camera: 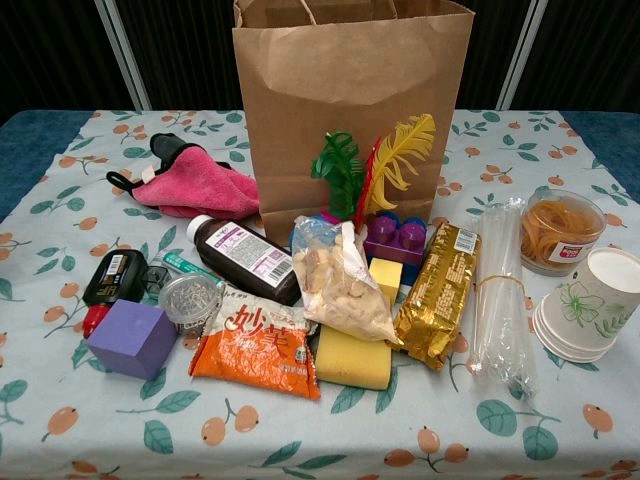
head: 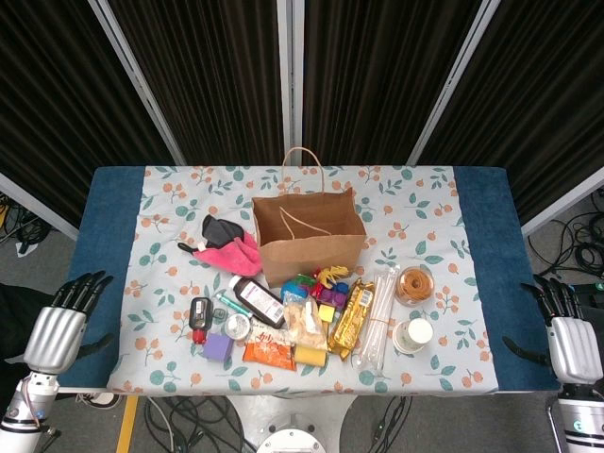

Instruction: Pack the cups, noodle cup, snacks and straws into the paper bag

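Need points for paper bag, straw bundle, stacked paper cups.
paper bag point(camera: 350, 80), chest view, front panel.
straw bundle point(camera: 497, 290), chest view, middle of the clear wrap.
paper cups point(camera: 590, 305), chest view, side wall of the stack.

This looks like a robotics lab or test cell. Black pleated curtains point(head: 208, 75) hung between pale metal frame posts point(head: 285, 80) close off the top of the frame. Loose cables point(head: 580, 241) trail over the grey floor at the right edge, beside a cloth-covered table point(head: 425, 203).
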You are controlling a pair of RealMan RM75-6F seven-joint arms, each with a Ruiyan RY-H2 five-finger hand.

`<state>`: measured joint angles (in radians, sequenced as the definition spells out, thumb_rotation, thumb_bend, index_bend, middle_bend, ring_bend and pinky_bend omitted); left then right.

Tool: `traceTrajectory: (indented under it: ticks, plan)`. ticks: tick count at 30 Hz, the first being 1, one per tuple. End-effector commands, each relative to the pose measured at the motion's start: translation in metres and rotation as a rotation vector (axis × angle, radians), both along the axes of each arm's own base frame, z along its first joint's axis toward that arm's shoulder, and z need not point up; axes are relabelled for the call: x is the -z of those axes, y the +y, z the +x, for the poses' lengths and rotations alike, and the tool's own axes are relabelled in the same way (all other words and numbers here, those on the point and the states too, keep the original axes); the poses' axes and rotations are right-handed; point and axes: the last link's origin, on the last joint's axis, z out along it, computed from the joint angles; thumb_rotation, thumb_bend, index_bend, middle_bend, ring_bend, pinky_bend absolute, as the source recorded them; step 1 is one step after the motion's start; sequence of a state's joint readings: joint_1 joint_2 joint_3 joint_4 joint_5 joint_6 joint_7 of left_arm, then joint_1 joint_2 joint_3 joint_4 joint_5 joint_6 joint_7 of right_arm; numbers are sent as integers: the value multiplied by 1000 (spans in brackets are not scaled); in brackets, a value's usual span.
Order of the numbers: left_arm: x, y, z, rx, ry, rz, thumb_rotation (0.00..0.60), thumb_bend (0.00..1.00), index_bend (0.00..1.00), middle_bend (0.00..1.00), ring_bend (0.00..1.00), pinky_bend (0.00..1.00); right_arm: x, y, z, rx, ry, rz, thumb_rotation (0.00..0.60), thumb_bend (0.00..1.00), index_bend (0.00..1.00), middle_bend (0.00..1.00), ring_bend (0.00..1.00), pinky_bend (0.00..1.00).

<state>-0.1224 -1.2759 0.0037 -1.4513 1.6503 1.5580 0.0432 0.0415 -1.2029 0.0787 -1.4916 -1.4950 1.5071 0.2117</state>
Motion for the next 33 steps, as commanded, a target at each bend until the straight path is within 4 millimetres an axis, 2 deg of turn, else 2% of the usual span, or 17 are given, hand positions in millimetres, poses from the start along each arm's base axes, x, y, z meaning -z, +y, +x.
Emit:
traceTrajectory:
  ticks: [1,10,19,26,33]
  plan:
    - [1,0,-1,-4,-2,-5,600,103,177,216,149,206,1,-1,1,-1,-1,2,600,2,175,78,0,0]
    - [7,-4,1,-4,-2,-33,600,103,176,216,149,206,8,1,11,-2,-10,94,600,0,176,88,0,0]
    - [13,-4,-3,-13,-23,-55,600,104,177,216,149,206,31,-9,51,-6,168,324,600,9,160,126,0,0]
    - [10,-1,-5,-10,-41,-48,600,104,176,216,149,206,63,-16,73,-24,313,430,600,11,160,141,0,0]
    - [8,2,-9,-12,-47,-38,600,103,177,216,149,206,93,-22,82,-53,312,448,600,18,157,156,0,0]
